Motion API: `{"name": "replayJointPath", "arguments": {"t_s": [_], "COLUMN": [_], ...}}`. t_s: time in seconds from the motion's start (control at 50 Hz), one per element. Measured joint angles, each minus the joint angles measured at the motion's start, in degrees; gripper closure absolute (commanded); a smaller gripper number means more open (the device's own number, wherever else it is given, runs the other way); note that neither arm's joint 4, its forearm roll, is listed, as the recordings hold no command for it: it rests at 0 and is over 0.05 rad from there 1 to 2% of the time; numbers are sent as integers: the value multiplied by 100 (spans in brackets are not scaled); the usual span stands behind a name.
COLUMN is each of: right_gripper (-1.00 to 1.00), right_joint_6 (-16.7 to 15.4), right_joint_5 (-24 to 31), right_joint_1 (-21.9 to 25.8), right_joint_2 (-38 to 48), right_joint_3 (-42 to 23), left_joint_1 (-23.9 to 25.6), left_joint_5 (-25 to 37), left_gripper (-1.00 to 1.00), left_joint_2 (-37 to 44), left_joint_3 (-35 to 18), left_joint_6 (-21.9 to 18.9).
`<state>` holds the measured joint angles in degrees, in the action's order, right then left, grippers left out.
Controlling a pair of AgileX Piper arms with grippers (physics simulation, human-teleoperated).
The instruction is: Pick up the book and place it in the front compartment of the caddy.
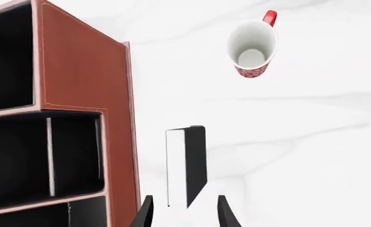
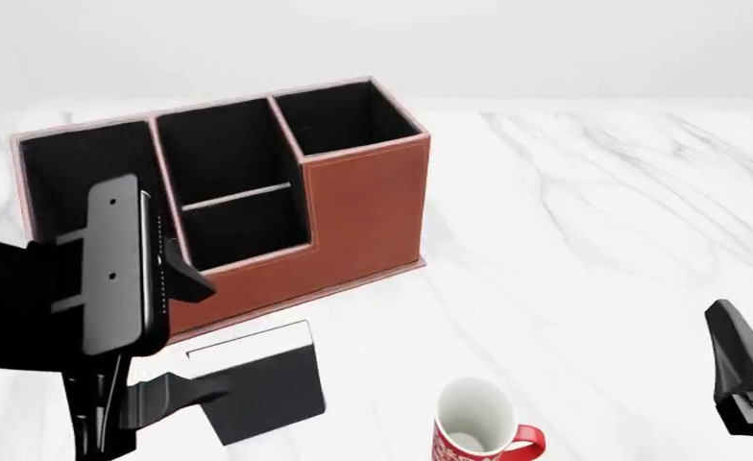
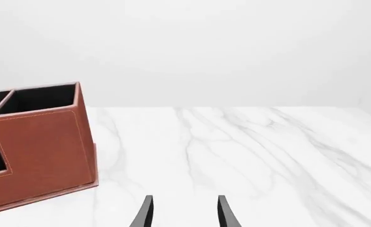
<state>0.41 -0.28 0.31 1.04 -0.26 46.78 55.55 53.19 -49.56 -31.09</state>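
The black book (image 2: 264, 384) stands on the table in front of the caddy (image 2: 357, 206), white page edge up. In the left wrist view the book (image 1: 196, 161) lies just beyond my fingertips, beside the caddy's brown front wall (image 1: 78, 66). My left gripper (image 1: 185, 215) is open, with one finger on each side of the book's near end and a gap on both sides; in the front view it (image 2: 158, 399) is low at the book's left. The front compartment (image 2: 242, 230) is empty and also shows in the left wrist view (image 1: 75, 151). My right gripper (image 3: 185, 215) is open and empty, at the front right (image 2: 741, 379).
A red-and-white mug (image 2: 479, 427) stands upright at the front, right of the book; it also shows in the left wrist view (image 1: 253, 47). The left arm's black body (image 2: 114, 264) covers part of the caddy's wide left bay. The white marble table (image 2: 607, 240) stretches to the right.
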Motion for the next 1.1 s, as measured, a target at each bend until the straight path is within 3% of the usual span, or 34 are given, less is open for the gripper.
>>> {"name": "replayJointPath", "arguments": {"t_s": [0.44,1.1], "right_gripper": [-100,-100], "right_joint_6": [0,0], "right_joint_5": [0,0], "right_joint_1": [0,0], "right_joint_2": [0,0], "right_joint_3": [0,0], "left_joint_1": [-314,-344], "left_joint_5": [-122,-615], "left_gripper": [-100,-100], "left_joint_2": [-34,301], "left_joint_3": [223,483], "left_joint_6": [-239,-241]}}
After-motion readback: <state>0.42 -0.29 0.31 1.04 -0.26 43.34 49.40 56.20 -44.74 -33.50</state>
